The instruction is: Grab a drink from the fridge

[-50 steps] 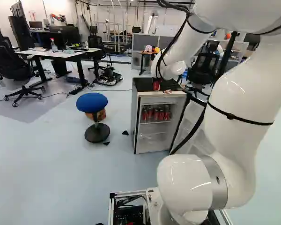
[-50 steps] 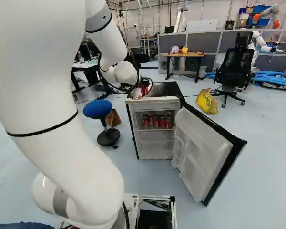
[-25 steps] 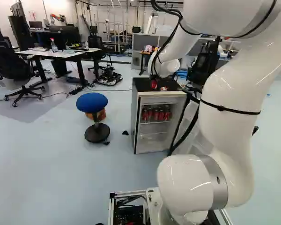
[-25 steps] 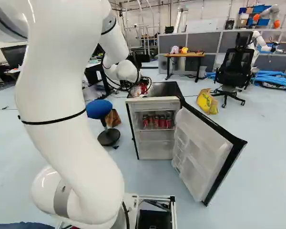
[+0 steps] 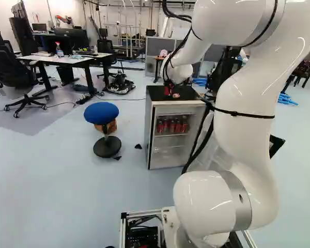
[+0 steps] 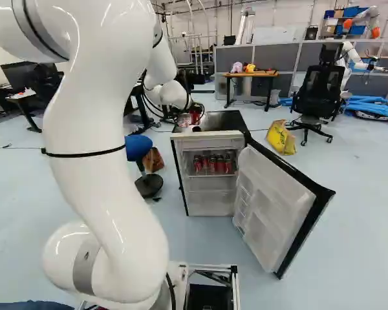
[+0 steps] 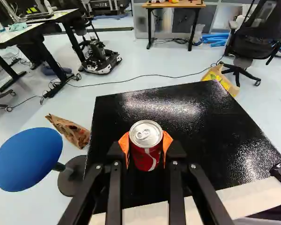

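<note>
Drink can [image 7: 146,159]: held between both orange pads of my claw [image 7: 145,144], over the black fridge top [image 7: 210,136]. Long axis roughly upright, lid up; contact underneath, cannot tell. Judgement: if placing comes next, keep that axis vertical until seated, then release.
</note>
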